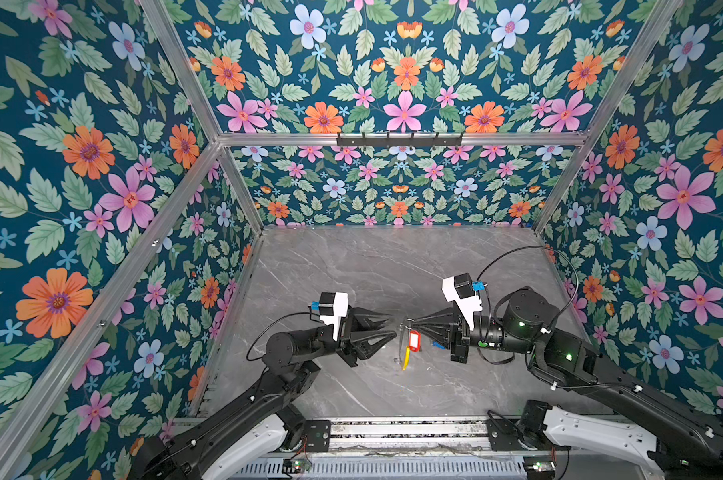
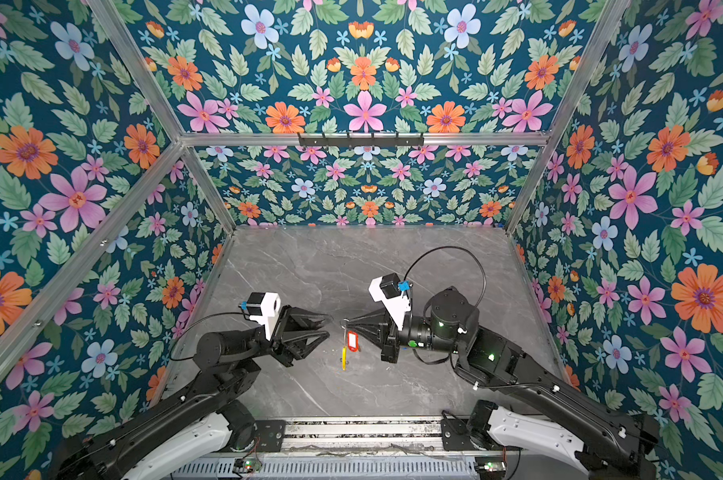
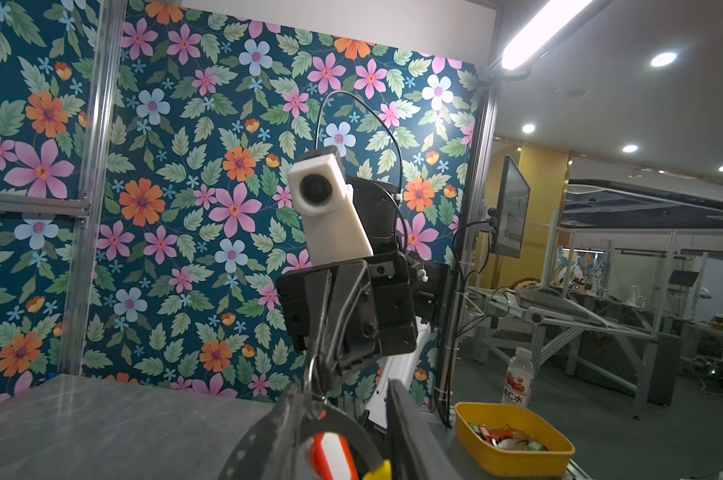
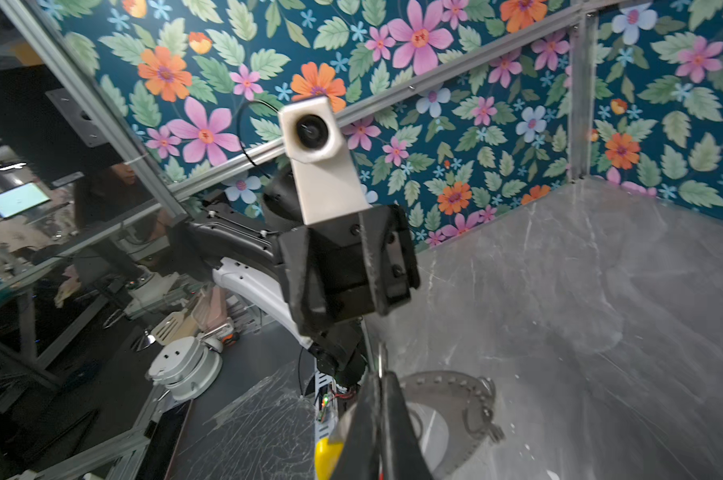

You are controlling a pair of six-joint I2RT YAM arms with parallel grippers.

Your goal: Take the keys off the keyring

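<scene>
Now right end effector point(image 1: 415, 323) clamped on keyring point(image 1: 405, 361) top; left end effector point(image 1: 392, 326) apart, just beside it.

Open tabletop point(image 1: 351, 270) beyond upright keyring point(image 1: 405, 360)

Count on the desk point(image 1: 351, 270): one keyring point(image 1: 405, 360), one red-tagged key point(image 1: 413, 340), one blue tag point(image 1: 437, 344). Arms: two, the left arm point(image 1: 293, 345) and the right arm point(image 1: 559, 353). Off the desk: one yellow tray point(image 3: 513, 461), one bottle point(image 3: 519, 376).

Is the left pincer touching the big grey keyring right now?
Apart. In both top views a strip of bare table shows between the open left pincer and the keyring.
</scene>
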